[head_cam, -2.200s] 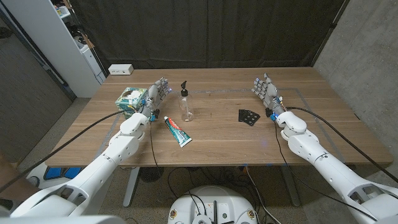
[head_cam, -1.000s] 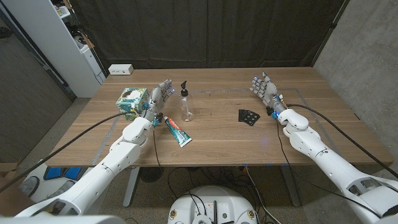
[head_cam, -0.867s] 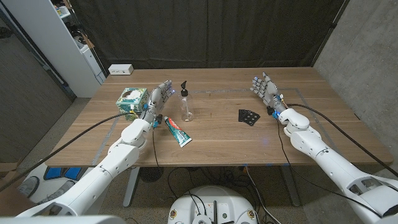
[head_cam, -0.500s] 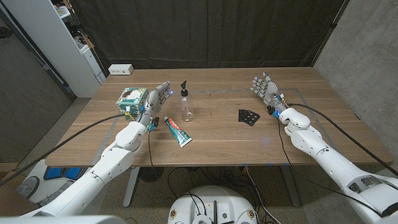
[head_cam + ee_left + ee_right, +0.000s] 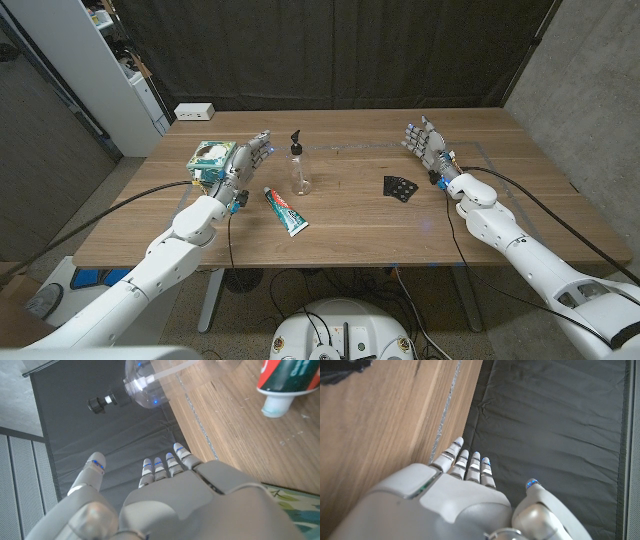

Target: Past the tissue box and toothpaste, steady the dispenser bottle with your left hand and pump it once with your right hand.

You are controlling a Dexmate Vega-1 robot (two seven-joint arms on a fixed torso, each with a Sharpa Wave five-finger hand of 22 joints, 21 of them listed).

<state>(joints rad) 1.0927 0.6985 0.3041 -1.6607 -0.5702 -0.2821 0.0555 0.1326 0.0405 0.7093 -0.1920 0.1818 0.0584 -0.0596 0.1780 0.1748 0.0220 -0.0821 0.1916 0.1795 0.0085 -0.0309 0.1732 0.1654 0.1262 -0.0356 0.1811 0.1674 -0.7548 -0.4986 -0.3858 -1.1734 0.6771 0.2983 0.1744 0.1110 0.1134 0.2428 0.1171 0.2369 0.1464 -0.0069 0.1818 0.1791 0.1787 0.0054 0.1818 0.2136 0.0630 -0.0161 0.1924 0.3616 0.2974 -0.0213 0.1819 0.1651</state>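
A clear dispenser bottle (image 5: 298, 168) with a black pump stands upright near the table's middle, its neck and pump (image 5: 102, 401) close in the left wrist view. My left hand (image 5: 247, 159) is raised, fingers apart and holding nothing, between the green tissue box (image 5: 212, 160) and the bottle, a short gap from the bottle. The toothpaste tube (image 5: 286, 212) lies nearer me, its capped end (image 5: 275, 406) beside the hand. Far from the bottle, my right hand (image 5: 426, 148) is up at the table's right side, fingers spread and empty.
A small black object (image 5: 401, 187) lies on the wood just inside my right hand. A white power strip (image 5: 194, 110) sits at the table's far left corner. A dark curtain hangs behind the table, and a white cabinet stands off to the far left.
My left arm has swung outward while the hand has edged a little back and away from the bottle. The right hand and the objects have kept their places.
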